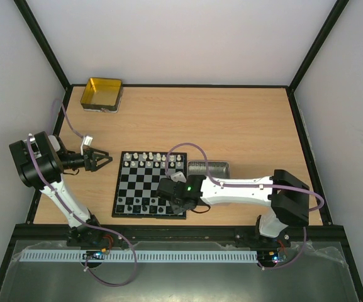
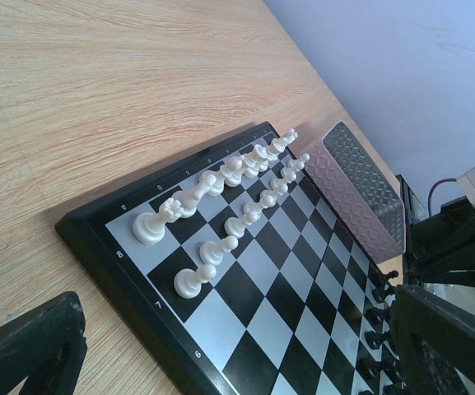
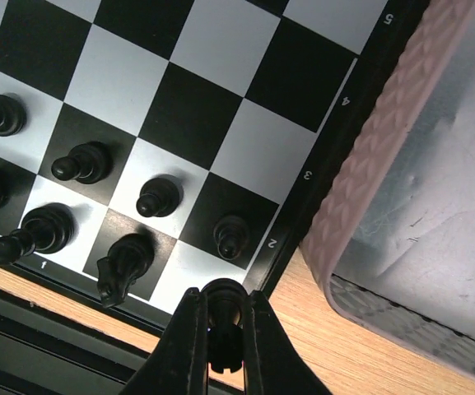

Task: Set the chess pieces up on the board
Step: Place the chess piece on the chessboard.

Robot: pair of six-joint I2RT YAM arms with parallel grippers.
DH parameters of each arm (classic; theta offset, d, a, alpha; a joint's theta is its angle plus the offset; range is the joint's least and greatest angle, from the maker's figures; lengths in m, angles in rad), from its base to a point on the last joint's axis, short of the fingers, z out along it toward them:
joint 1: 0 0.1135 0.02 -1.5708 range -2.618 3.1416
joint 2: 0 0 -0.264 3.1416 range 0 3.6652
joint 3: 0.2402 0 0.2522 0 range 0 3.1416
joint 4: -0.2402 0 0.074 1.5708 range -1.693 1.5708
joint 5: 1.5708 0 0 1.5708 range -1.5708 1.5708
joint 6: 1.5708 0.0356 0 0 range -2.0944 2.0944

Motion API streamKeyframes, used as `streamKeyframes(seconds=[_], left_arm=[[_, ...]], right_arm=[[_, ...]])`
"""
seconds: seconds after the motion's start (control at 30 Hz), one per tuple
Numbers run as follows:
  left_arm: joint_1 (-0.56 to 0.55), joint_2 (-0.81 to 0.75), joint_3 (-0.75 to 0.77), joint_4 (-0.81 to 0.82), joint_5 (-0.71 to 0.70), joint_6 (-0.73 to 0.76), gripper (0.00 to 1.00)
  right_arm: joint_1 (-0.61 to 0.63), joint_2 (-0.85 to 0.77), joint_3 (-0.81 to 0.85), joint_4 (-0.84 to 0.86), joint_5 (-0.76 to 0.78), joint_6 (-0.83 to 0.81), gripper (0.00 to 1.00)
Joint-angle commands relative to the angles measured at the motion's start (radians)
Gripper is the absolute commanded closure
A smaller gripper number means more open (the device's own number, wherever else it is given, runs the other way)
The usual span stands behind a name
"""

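Board (image 1: 140, 185) lies flat, near-centre, black and pale grey checks; white pieces (image 2: 233, 169) upright in 2 rows along far edge, black pieces (image 3: 156, 197) upright in 2 part-filled rows along near edge, 1 black piece (image 3: 223, 295) pinched in right gripper (image 3: 221, 317) at near right corner.

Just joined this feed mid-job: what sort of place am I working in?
Probably a lab robot test cell: a light wooden table boxed in by plain white walls on a black frame, with a black-and-grey checked chessboard; the right claw grips a small black chess piece.
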Motion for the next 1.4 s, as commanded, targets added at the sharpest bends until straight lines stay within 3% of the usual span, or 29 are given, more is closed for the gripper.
streamKeyframes(seconds=[0.0, 1.37], left_arm=[[0.005, 0.010, 0.015, -0.006, 0.032, 0.041, 0.00], [0.005, 0.003, 0.009, -0.004, 0.032, 0.045, 0.00]], right_arm=[[0.011, 0.015, 0.026, 0.010, 0.008, 0.010, 0.98], [0.012, 0.105, -0.004, 0.056, -0.080, -0.008, 0.98]])
